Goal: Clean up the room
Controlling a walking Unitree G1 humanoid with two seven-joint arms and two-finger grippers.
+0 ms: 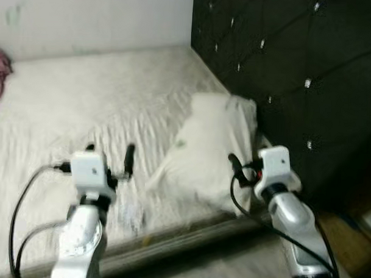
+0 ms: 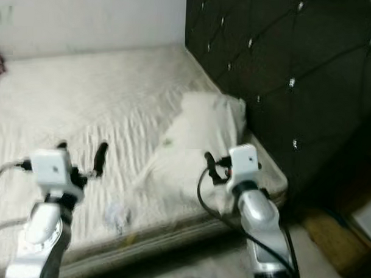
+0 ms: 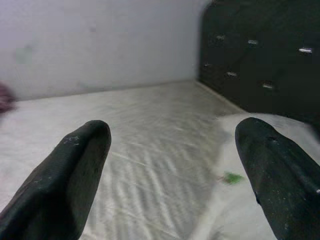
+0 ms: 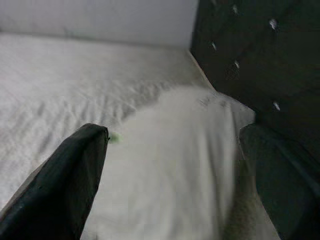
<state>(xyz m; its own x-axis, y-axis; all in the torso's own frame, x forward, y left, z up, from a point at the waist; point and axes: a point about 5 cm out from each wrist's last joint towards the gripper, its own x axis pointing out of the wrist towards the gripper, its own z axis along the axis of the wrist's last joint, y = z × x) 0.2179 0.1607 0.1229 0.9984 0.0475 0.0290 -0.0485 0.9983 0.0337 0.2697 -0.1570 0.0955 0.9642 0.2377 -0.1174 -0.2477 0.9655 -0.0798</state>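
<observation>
A bed (image 1: 83, 105) with a wrinkled white sheet stands in the corner of the room, its black tufted headboard (image 1: 285, 63) studded with shiny buttons on the robot's right. A white pillow (image 1: 209, 146) lies on the mattress just beside the headboard, near the bed's front edge, with a small green speck (image 3: 231, 177) on it near its left edge. The left gripper (image 1: 109, 153) hovers over the near part of the sheet, its two black fingers (image 3: 70, 175) spread wide and holding nothing. The right gripper (image 4: 175, 175) hangs just above the pillow's near end, its fingers also wide apart and empty. A bit of pink cloth (image 1: 0, 74) lies at the bed's far left edge, well apart from both grippers.
</observation>
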